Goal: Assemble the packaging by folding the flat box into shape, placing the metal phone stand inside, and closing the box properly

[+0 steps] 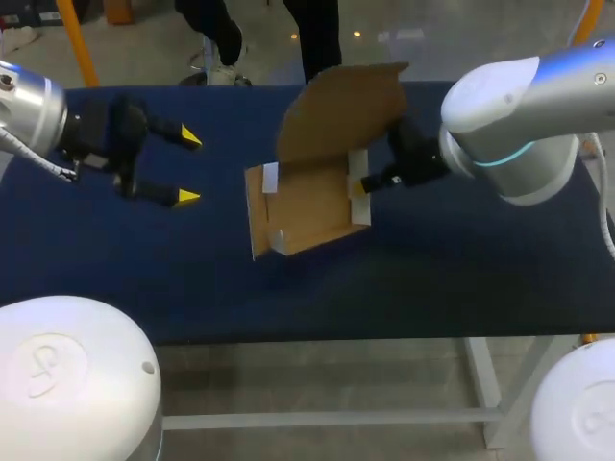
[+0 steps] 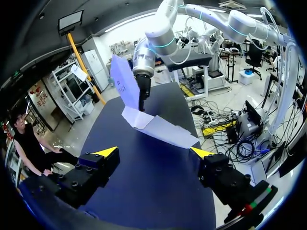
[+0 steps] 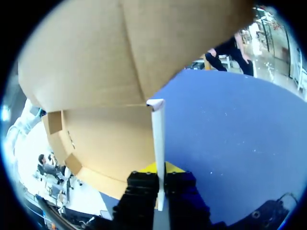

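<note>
Over blue table (image 1: 432,279), right tool (image 1: 357,182) clamps box (image 1: 307,206) wall; left tool (image 1: 189,167) hangs open, apart.

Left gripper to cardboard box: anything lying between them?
Nothing: only bare blue table between the left gripper and the box, seen in the head and left wrist views.

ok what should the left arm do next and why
Probably bring the open left gripper over to the left wall of the box: the right gripper is shut on its right wall, the lid stands up, and nothing holds the left side.
</note>
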You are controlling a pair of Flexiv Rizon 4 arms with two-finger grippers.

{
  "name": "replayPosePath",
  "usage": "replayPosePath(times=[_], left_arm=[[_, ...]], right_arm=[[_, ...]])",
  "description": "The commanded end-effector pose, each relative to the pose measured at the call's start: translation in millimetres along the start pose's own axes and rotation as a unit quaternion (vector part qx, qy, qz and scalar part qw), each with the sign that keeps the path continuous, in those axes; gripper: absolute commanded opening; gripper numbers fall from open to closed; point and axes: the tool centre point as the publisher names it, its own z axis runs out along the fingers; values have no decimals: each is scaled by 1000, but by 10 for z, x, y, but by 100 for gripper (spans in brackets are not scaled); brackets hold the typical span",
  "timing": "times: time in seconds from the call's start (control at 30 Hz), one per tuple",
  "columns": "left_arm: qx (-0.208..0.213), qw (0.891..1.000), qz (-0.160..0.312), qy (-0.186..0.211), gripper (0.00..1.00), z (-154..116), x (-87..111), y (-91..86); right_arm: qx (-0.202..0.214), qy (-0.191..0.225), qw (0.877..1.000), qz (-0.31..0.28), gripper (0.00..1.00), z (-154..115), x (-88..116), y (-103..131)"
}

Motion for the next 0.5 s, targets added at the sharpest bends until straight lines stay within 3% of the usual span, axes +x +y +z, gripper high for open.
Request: replayPosePath(times=[0.03,0.33,0.5], left_arm=[[-16,1000,0,10,100,10,-36,15],[-65,997,19,38,100,103,-75,117],[-86,993,21,73,100,151,-75,141]], right_arm=[[100,-36,994,26,0,-1,34,-14],[143,-79,983,86,0,-54,-11,-137],[174,-109,969,135,0,-92,-40,-256]])
